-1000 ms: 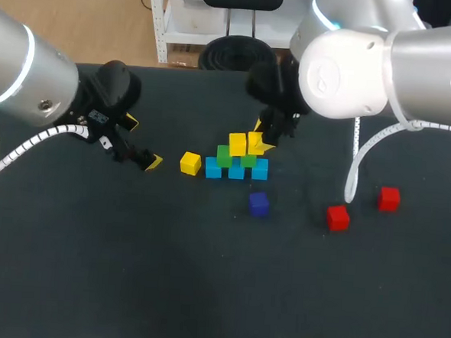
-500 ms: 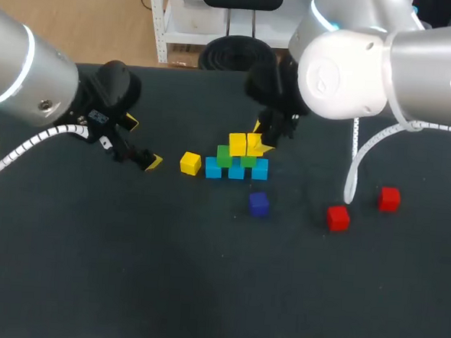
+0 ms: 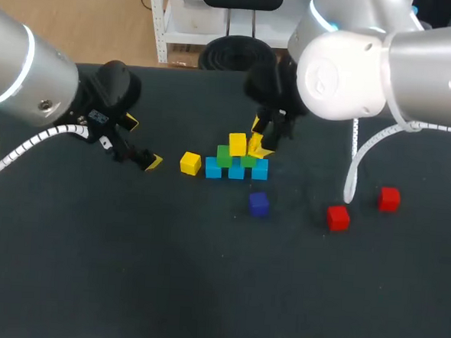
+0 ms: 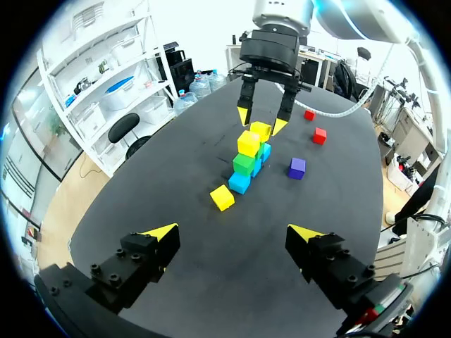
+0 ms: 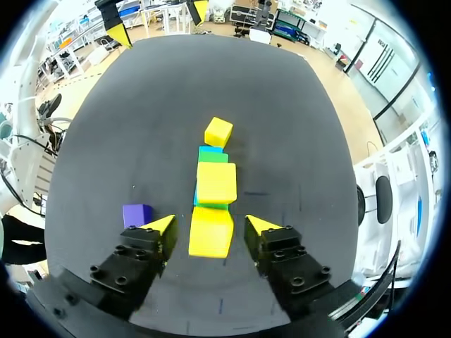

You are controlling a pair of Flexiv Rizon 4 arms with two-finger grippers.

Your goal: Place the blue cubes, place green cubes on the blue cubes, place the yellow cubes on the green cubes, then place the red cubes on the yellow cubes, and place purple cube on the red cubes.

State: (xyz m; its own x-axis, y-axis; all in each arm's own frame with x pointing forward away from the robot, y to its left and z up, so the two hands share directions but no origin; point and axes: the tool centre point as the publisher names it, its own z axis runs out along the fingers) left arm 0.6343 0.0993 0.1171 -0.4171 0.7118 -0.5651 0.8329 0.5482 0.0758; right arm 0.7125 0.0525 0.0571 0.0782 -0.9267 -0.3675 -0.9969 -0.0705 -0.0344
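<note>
In the head view, the right gripper [image 3: 262, 137] is hanging over the right end of the stack. Its fingers are straddling the second yellow cube [image 3: 253, 146], which is sitting on a green cube [image 3: 248, 161] beside the first yellow cube [image 3: 237, 144]. The blue cubes [image 3: 236, 170] are lying in a row beneath. The left gripper [image 3: 140, 142] is waiting well off to the left, spread wide and carrying nothing, while the loose yellow cube [image 3: 190, 163] is lying just beside the left end of the blue row. The purple cube [image 3: 258, 204] and the two red cubes [image 3: 337, 217] are resting apart on the table [image 3: 203, 290]. The left wrist view is showing the right gripper's tips standing on either side of that upper cube, about level with its top. The right wrist view is showing a gap on each side between finger and cube, so the jaws are standing wide and gripping nothing. The yellow layer appears to be the step in hand. The next move is likely calling for a straight lift clear of the stack without brushing it. After that, the loose yellow cube is waiting to be dealt with before the reds.
</note>
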